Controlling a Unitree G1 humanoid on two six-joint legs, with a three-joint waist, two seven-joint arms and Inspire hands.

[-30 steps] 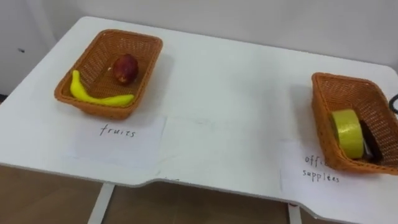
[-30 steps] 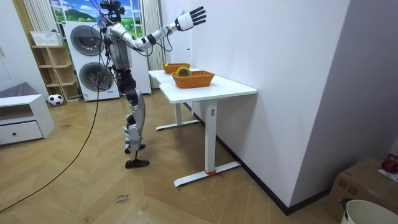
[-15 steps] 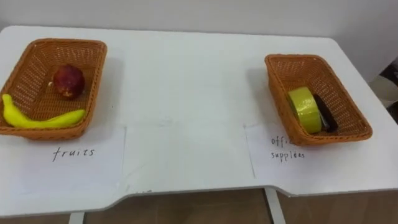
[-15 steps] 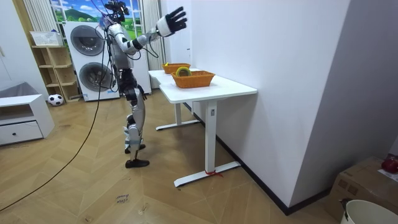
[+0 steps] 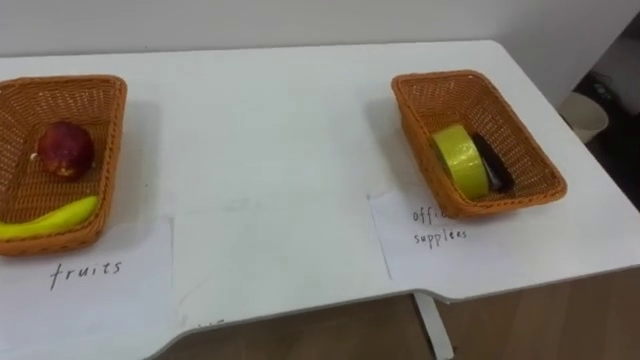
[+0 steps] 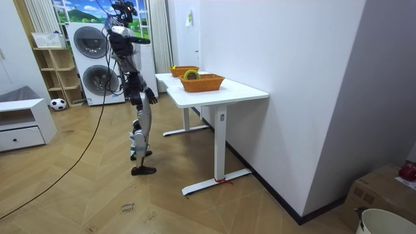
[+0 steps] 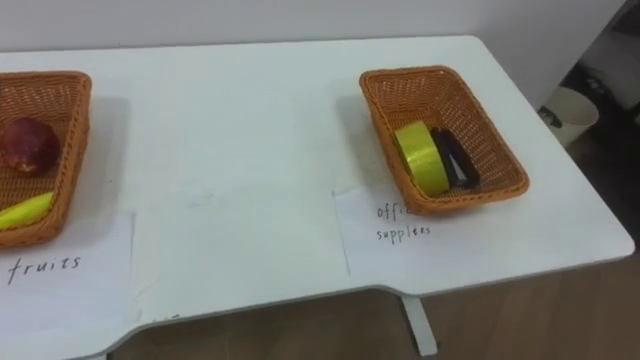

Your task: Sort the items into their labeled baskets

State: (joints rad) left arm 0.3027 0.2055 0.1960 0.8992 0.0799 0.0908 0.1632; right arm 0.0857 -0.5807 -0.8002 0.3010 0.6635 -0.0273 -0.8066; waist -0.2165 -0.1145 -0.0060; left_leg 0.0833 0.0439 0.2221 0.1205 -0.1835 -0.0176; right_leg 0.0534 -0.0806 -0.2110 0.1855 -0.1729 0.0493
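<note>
On the white table a wicker fruit basket at the left holds a red apple and a yellow banana. A second wicker basket at the right holds a yellow tape roll and a dark flat item. Paper labels lie in front of each basket. In the room view the robot stands upright at the table's end, its right hand held level at chest height, away from the baskets.
The table's front edge runs close below the labels, with wood floor beyond. A pale bucket stands on the floor off the table's right end. Washing machines and a shelf stand behind the robot.
The right arm, raised high with its hand spread, has drawn back and come down somewhat, to chest height. The eye view has swung right, so both baskets shifted left in the picture.
</note>
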